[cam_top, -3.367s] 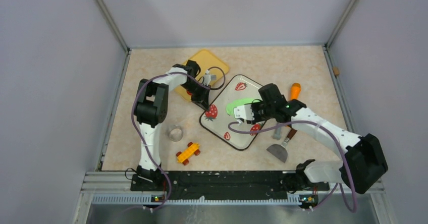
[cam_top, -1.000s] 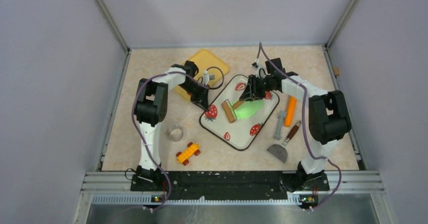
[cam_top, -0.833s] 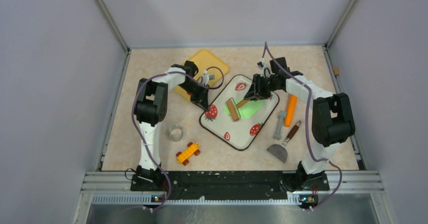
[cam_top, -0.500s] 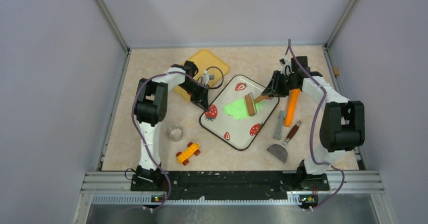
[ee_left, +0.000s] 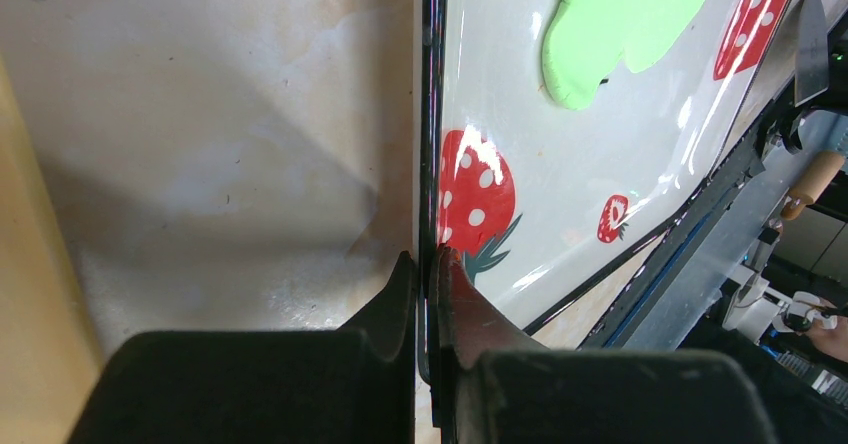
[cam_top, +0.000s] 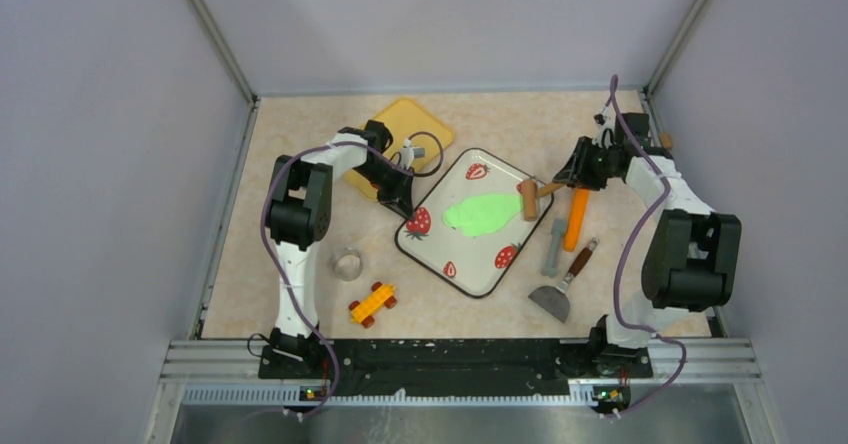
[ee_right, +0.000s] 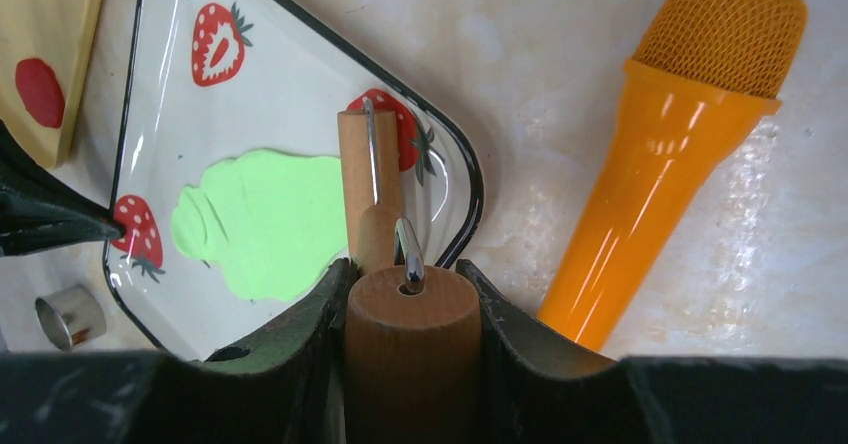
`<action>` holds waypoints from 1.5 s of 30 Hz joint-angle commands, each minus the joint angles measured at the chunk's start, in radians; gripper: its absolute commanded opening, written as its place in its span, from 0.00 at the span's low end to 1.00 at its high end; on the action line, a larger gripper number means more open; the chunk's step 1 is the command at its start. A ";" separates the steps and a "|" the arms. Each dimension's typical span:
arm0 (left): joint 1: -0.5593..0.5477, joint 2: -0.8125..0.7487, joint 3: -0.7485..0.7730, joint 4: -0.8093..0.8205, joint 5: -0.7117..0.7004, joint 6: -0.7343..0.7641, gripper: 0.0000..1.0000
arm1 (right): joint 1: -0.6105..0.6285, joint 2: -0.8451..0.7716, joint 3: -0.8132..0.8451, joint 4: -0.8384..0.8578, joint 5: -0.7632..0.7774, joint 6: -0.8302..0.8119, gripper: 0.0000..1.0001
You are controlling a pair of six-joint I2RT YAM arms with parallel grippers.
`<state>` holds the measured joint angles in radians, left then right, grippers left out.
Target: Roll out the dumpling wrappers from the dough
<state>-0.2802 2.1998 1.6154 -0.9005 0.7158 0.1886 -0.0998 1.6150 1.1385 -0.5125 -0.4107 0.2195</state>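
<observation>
1 flat sheet of dough (cam_top: 483, 213), bright green, inside the white strawberry tray (cam_top: 470, 252) near the middle of the table. Spreads across the tray's centre, lobed at its left end, with nothing else lying in that tray.

Pinching the tray's left rim: left gripper (ee_left: 430, 264), jaws closed thin on the black edge beside a printed strawberry.

Clamped in the right gripper (ee_right: 410, 286): the wooden handle of a small roller (ee_right: 370, 179), jaws pressed tight on both sides. Roller head over the tray's far right corner, just past the dough's right end; cannot tell whether touching the tray.

Just right of the tray, toward the right edge: 1 orange toy microphone (ee_right: 670, 164), flat on the table.

Toward the far left corner: yellow tray (cam_top: 405, 122), 1 small red disc (ee_right: 40, 92) in it.

Toward the near left corner, apart from both trays: 1 small metal ring (cam_top: 347, 263).
</observation>
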 commanded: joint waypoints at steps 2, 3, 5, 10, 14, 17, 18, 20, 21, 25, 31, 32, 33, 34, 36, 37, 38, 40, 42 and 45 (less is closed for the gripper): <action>0.027 0.008 0.006 0.004 -0.093 0.019 0.00 | -0.012 0.023 -0.046 -0.041 0.257 -0.153 0.00; 0.027 0.009 0.006 0.006 -0.090 0.017 0.00 | -0.004 0.018 -0.042 -0.038 0.220 -0.155 0.00; 0.027 0.011 0.006 0.005 -0.089 0.014 0.00 | 0.010 0.003 -0.025 -0.041 0.166 -0.155 0.00; 0.027 0.008 0.002 0.001 -0.091 0.020 0.00 | 0.023 -0.024 0.080 -0.081 -0.008 -0.116 0.00; 0.027 0.010 0.000 -0.001 -0.090 0.023 0.00 | 0.050 -0.016 0.157 -0.128 -0.200 -0.107 0.00; 0.027 0.012 0.002 -0.002 -0.089 0.025 0.00 | 0.107 -0.005 0.171 -0.125 -0.292 -0.108 0.00; 0.027 0.013 0.003 -0.001 -0.089 0.024 0.00 | 0.135 0.000 0.172 -0.118 -0.306 -0.104 0.00; 0.027 0.013 0.006 0.002 -0.086 0.017 0.00 | 0.171 0.017 0.164 -0.090 -0.326 -0.079 0.00; 0.027 0.014 0.007 0.003 -0.085 0.015 0.00 | 0.185 0.031 0.162 -0.074 -0.334 -0.066 0.00; 0.027 0.011 0.009 0.001 -0.085 0.014 0.00 | 0.232 0.092 0.174 -0.017 -0.339 -0.018 0.00; 0.027 0.003 -0.002 -0.002 -0.090 0.018 0.00 | 0.261 0.203 0.234 -0.017 -0.250 -0.002 0.00; 0.027 0.001 -0.004 -0.001 -0.092 0.018 0.00 | 0.261 0.221 0.244 -0.038 -0.186 -0.019 0.00; 0.027 -0.002 -0.006 0.000 -0.092 0.018 0.00 | 0.257 0.243 0.253 -0.058 -0.125 -0.039 0.00; 0.027 -0.007 -0.009 0.001 -0.094 0.019 0.00 | 0.244 0.256 0.257 -0.070 -0.083 -0.053 0.00; 0.027 -0.012 -0.014 0.002 -0.099 0.021 0.00 | 0.224 0.276 0.265 -0.101 -0.006 -0.081 0.00; 0.027 -0.015 -0.018 0.002 -0.101 0.023 0.00 | 0.208 0.280 0.267 -0.110 0.015 -0.095 0.00; 0.027 -0.019 -0.023 0.004 -0.102 0.023 0.00 | 0.193 0.282 0.268 -0.119 0.032 -0.106 0.00; 0.027 -0.025 -0.033 0.010 -0.104 0.026 0.00 | 0.164 0.282 0.266 -0.124 0.072 -0.125 0.00; 0.027 -0.028 -0.043 0.013 -0.104 0.027 0.00 | 0.140 0.281 0.261 -0.124 0.100 -0.148 0.00; 0.027 -0.027 -0.051 0.016 -0.104 0.029 0.00 | 0.109 0.278 0.246 -0.114 0.131 -0.173 0.00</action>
<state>-0.2684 2.1906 1.6001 -0.8852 0.7143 0.1848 0.0868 1.8626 1.3830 -0.6521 -0.6407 0.1738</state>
